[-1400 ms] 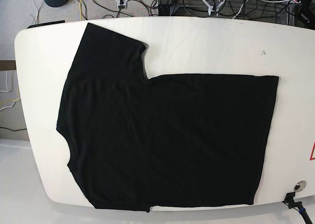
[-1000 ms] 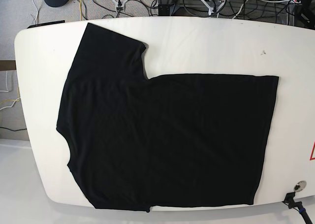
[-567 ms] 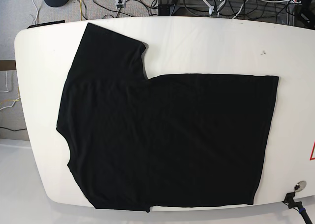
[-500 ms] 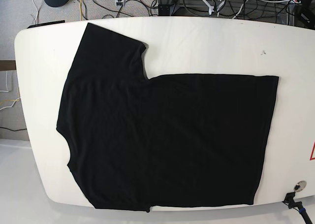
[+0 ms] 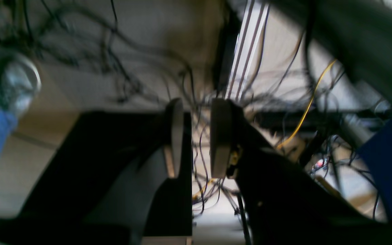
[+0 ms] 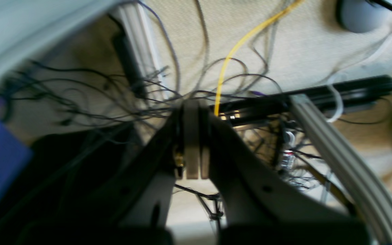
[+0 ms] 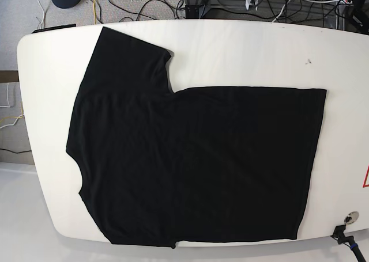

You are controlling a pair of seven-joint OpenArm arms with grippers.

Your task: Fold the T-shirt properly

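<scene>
The black T-shirt [image 7: 190, 164] lies spread flat on the white table [image 7: 242, 49], plain side up. One sleeve [image 7: 127, 60] points toward the far left, and the hem is at the right. No print shows. In the left wrist view my left gripper [image 5: 196, 139] hangs over the cabled floor, open by a narrow gap with nothing in it. My right gripper [image 6: 192, 143] is shut with its pads pressed together on nothing, also over the floor. Neither wrist view shows the T-shirt.
Tangled cables [image 7: 230, 3] and a metal frame post [image 7: 193, 0] lie beyond the table's far edge. A yellow cable [image 6: 237, 44] runs across the floor. A round metal fitting [image 7: 350, 219] sits at the table's near right corner.
The white arm parts at the top edge of the base view have drawn back farther from the table. The T-shirt has not moved.
</scene>
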